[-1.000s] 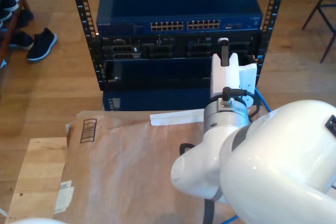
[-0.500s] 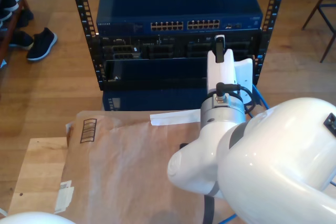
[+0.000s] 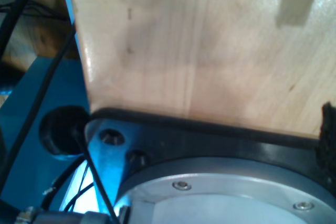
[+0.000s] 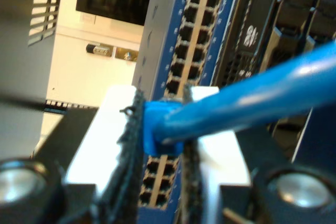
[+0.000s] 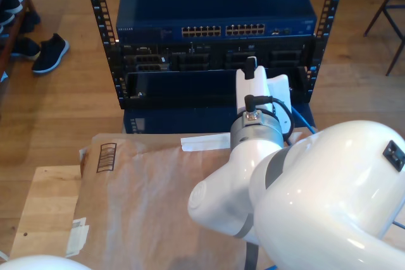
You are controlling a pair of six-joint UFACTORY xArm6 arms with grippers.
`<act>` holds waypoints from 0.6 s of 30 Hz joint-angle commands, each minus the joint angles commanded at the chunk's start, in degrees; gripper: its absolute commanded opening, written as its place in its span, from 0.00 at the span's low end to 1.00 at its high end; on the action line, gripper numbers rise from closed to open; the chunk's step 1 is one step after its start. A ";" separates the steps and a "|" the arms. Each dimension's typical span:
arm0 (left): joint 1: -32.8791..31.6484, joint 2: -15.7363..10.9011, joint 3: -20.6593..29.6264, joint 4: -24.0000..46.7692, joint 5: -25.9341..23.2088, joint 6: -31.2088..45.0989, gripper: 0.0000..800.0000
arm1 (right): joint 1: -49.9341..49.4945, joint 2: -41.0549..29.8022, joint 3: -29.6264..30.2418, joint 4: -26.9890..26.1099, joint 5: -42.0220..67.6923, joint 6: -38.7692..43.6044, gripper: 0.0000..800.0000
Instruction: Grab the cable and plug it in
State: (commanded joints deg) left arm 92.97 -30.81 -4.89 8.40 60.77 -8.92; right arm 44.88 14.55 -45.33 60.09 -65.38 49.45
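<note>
White arm of my second gripper (image 5: 251,67) filling the exterior view's lower right, brown paper-covered table (image 5: 145,200) at lower left, jaws clamped on the cable (image 4: 247,103) near its plug, held before the blue network switch (image 5: 215,11) at top centre, my first gripper is open.

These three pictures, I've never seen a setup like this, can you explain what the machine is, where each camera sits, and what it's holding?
It is a pair of robot arms. The exterior view looks down from behind one white arm toward a rack of network gear, with brown paper on a wooden table in front. The other two cameras ride on the grippers. My second gripper pinches the blue cable by its plug, facing rows of empty ports. The first wrist view looks at a wooden board close up.
</note>
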 joint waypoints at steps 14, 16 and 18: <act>0.00 0.00 0.00 0.00 0.00 0.00 1.00 | 1.67 0.70 -2.29 6.07 0.18 -4.48 0.00; 0.00 0.00 0.00 0.00 0.00 0.00 1.00 | 1.85 0.53 -1.32 8.26 0.44 -4.75 0.00; 0.00 0.00 0.00 0.00 0.00 0.00 1.00 | 1.85 -0.09 -0.70 8.70 0.88 -6.77 0.00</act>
State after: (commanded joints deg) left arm 92.97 -30.81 -4.89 8.40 60.77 -8.92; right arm 46.73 14.46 -46.03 68.79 -64.51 42.68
